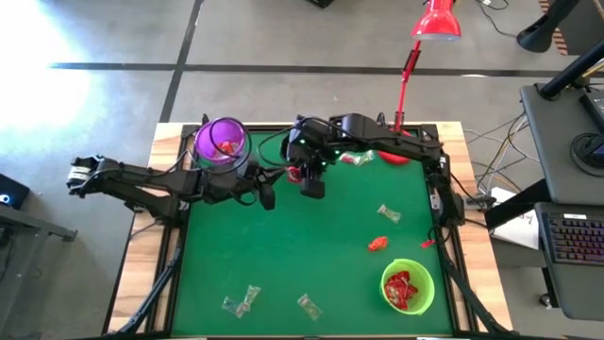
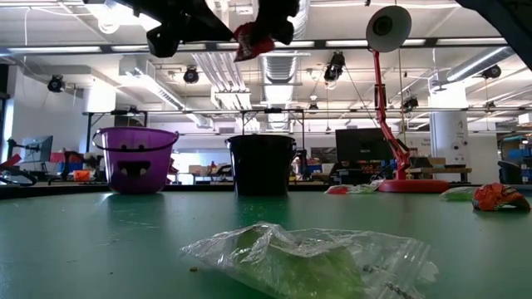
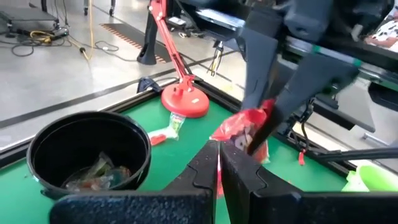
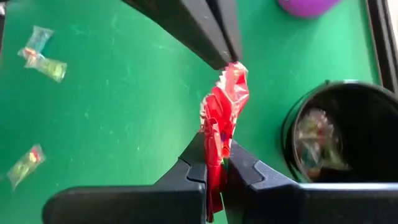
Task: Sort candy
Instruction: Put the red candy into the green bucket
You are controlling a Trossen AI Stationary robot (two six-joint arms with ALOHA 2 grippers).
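A red-wrapped candy (image 4: 219,127) hangs in the air between my two grippers, over the far part of the green table, beside the black bowl (image 4: 339,140). My right gripper (image 4: 214,171) is shut on one end of it. My left gripper (image 3: 218,167) is shut on the other end. In the high view the red candy (image 1: 293,174) sits between the left gripper (image 1: 279,179) and the right gripper (image 1: 306,179). The black bowl (image 3: 87,149) holds several clear-wrapped candies. The purple bowl (image 1: 222,140) stands at the far left and the green bowl (image 1: 408,286) at the near right. My left gripper pinches the wrapper's crimped end (image 4: 235,70) between its two fingertips (image 4: 219,55), coming nearly level from the table's left. The candy is lifted clear of the table. My right gripper pinches the wrapper's opposite end (image 4: 216,154) between its two fingers, slanting down from the table's right. The wrapper spans the gap between the two grippers, clear of the table.
Loose candies lie on the mat: clear ones (image 1: 241,302), (image 1: 309,304), (image 1: 388,214) and a red one (image 1: 377,244). The green bowl holds red candies. A red desk lamp stands with its base (image 1: 394,156) at the far right. A clear-green candy (image 2: 307,259) lies close to the low camera.
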